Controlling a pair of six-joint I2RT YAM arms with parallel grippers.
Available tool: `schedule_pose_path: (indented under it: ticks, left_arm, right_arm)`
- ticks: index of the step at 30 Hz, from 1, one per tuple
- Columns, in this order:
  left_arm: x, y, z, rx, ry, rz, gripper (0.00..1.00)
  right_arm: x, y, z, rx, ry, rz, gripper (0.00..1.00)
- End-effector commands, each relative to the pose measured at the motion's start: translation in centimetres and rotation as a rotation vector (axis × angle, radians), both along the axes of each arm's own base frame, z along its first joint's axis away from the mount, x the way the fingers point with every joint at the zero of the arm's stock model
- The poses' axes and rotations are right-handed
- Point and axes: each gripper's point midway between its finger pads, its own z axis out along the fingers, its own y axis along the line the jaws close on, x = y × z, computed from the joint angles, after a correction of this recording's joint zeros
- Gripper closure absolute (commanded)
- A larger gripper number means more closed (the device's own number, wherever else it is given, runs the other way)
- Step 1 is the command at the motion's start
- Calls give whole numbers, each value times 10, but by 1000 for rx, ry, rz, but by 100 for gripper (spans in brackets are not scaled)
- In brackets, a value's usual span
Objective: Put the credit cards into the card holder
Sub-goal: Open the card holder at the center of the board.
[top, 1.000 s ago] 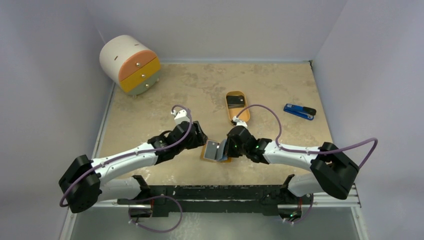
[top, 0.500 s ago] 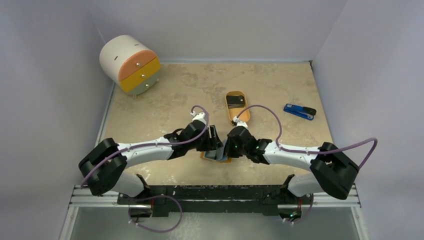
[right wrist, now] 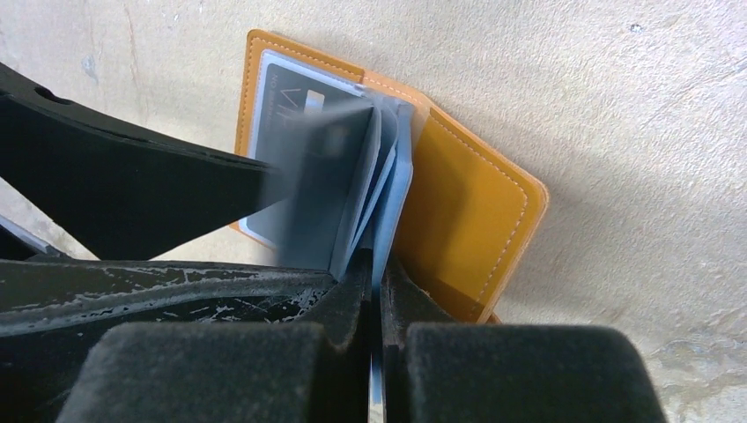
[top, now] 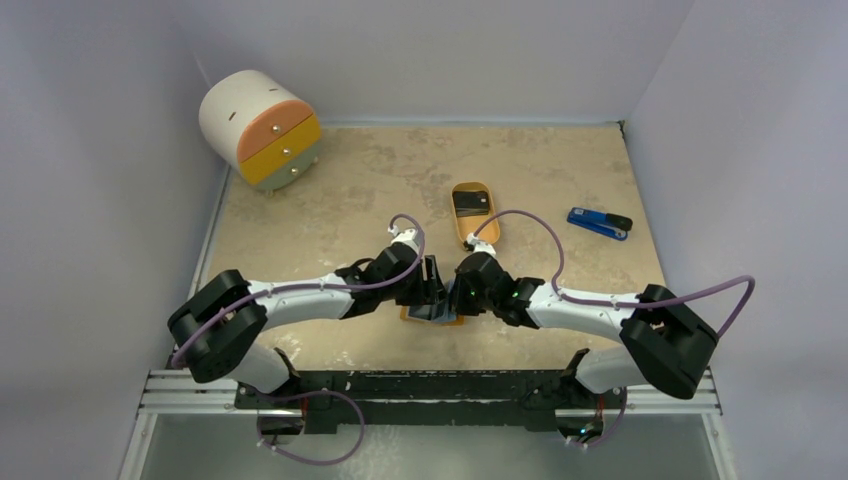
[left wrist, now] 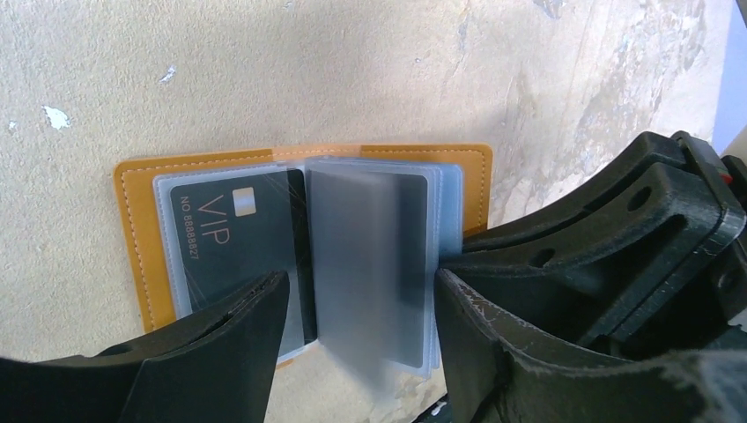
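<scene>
The card holder [left wrist: 141,238] lies open on the table, orange outside, with clear sleeves inside. One black credit card [left wrist: 233,238] marked VIP sits in its left sleeve. A loose sleeve [left wrist: 370,264] stands up between the fingers of my open left gripper [left wrist: 357,282], touching neither. My right gripper [right wrist: 374,264] is shut on a blue-tinted sleeve [right wrist: 396,185] at the card holder's [right wrist: 458,220] fold. From above, both grippers [top: 432,285] [top: 458,293] meet over the card holder [top: 432,314]. A second credit card [top: 471,203] lies in the orange tray.
The orange oval tray [top: 458,228] lies just behind the right gripper. A blue-and-black gadget [top: 599,222] rests at the right. A white drum cabinet [top: 262,128] with orange and yellow drawers sits at the back left. Walls enclose the table on three sides.
My left arm has swung right until its gripper stands over the card holder, and its jaws have opened wider. The right gripper has kept its hold and place.
</scene>
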Motion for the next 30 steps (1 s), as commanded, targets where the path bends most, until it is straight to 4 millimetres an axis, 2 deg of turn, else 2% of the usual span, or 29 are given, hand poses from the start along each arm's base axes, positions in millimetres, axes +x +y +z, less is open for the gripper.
schedule_pose_path:
  ticks: [1, 7, 12, 17, 23, 26, 28, 30]
  left_arm:
    - [9, -6, 6, 5, -43, 2, 40]
    - [12, 1, 5, 31, -54, 32, 47]
    - [20, 15, 5, 86, -87, 90, 53]
    - [21, 36, -1, 176, -94, 136, 52]
    - [24, 48, -4, 237, -109, 160, 52]
    - [27, 63, -8, 320, -114, 199, 56]
    - [33, 75, -1, 354, -140, 248, 57]
    - [37, 78, 18, 315, -186, 285, 56]
  right_arm:
    - [1, 6, 10, 40, -22, 13, 100]
    - [1, 4, 9, 38, -24, 5, 100]
    - [0, 2, 7, 35, -22, 2, 100]
    - [0, 2, 6, 34, -21, 2, 100]
    - [-1, 2, 6, 34, -18, 2, 100]
    - [0, 2, 7, 38, -23, 1, 100]
    - [0, 2, 7, 37, -22, 3, 100]
    - [-1, 2, 7, 38, -21, 6, 100]
